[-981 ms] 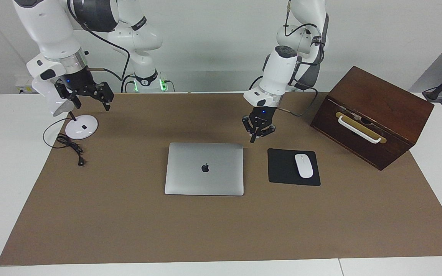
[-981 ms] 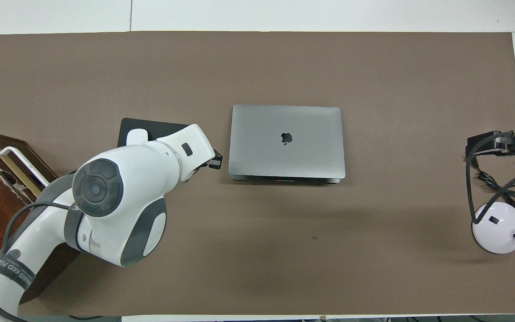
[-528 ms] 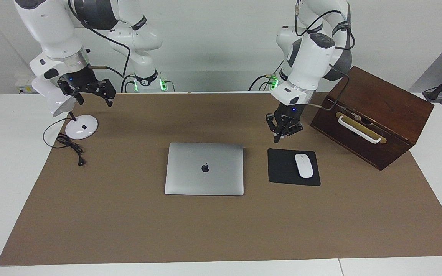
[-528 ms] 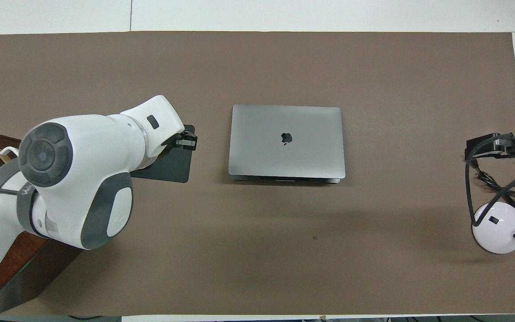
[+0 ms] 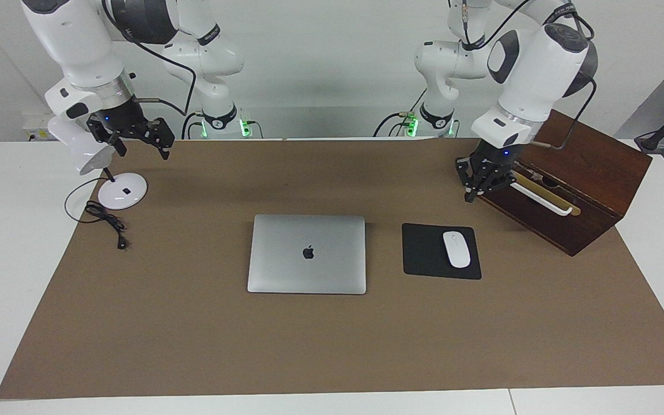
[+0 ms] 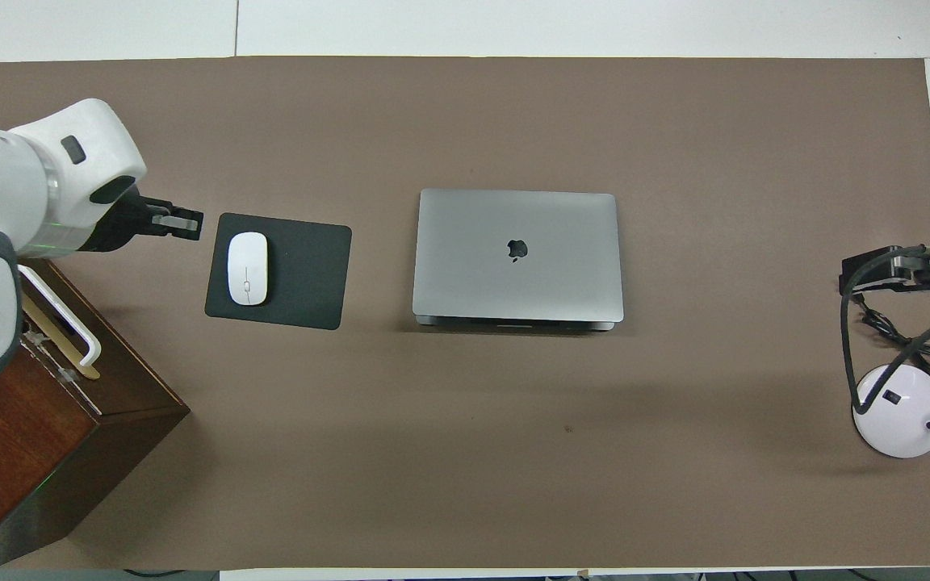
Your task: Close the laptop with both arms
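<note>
The silver-grey laptop (image 5: 306,253) lies flat and shut in the middle of the brown mat, its dark apple logo facing up; it also shows in the overhead view (image 6: 517,257). My left gripper (image 5: 473,195) hangs in the air in front of the wooden box, clear of the laptop, and in the overhead view (image 6: 178,222) it is beside the mouse pad. My right gripper (image 5: 142,153) is open and empty, up over the lamp base at the right arm's end of the table; it shows in the overhead view (image 6: 877,266) too. Neither gripper touches the laptop.
A black mouse pad (image 5: 424,253) with a white mouse (image 5: 456,249) lies beside the laptop toward the left arm's end. A dark wooden box (image 5: 574,155) with a white handle stands there too. A white lamp base (image 5: 123,191) with a black cable sits at the right arm's end.
My left arm has swung away from the laptop's corner, past the mouse pad, to the wooden box. My right gripper has barely moved. The laptop has not moved.
</note>
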`<state>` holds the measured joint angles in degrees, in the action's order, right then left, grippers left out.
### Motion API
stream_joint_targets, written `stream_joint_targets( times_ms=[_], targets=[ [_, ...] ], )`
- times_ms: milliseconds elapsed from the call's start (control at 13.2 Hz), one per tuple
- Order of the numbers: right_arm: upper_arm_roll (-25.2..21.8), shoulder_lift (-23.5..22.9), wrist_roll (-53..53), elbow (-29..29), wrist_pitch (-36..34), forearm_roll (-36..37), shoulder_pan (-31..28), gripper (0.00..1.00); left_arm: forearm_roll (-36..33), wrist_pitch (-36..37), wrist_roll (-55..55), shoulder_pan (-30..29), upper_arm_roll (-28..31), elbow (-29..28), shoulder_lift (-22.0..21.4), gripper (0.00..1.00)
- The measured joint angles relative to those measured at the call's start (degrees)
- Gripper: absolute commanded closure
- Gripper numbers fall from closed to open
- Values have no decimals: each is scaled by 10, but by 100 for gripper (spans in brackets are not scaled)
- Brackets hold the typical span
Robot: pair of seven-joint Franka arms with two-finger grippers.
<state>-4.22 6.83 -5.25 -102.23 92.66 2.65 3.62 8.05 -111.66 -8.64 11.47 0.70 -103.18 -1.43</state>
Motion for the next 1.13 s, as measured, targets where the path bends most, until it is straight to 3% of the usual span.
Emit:
stream_joint_targets(
  times_ms=[528,906,981,1057,1132],
  targets=[
    [0,4,0,-30,31,0,0,0,-29,130,-82,-96,5,65,-5,100],
    [0,8,-1,-33,31,0,0,0,-64,157,-88,-132,13,71,-14,100],
    [0,9,-1,-33,31,0,0,0,-66,159,-88,-137,16,73,-15,62],
    [0,9,-1,-33,31,0,0,0,-66,161,-88,-141,19,76,-15,1],
    [0,9,-1,-33,32,0,0,0,-66,163,-87,-143,22,79,-15,0]
  ],
)
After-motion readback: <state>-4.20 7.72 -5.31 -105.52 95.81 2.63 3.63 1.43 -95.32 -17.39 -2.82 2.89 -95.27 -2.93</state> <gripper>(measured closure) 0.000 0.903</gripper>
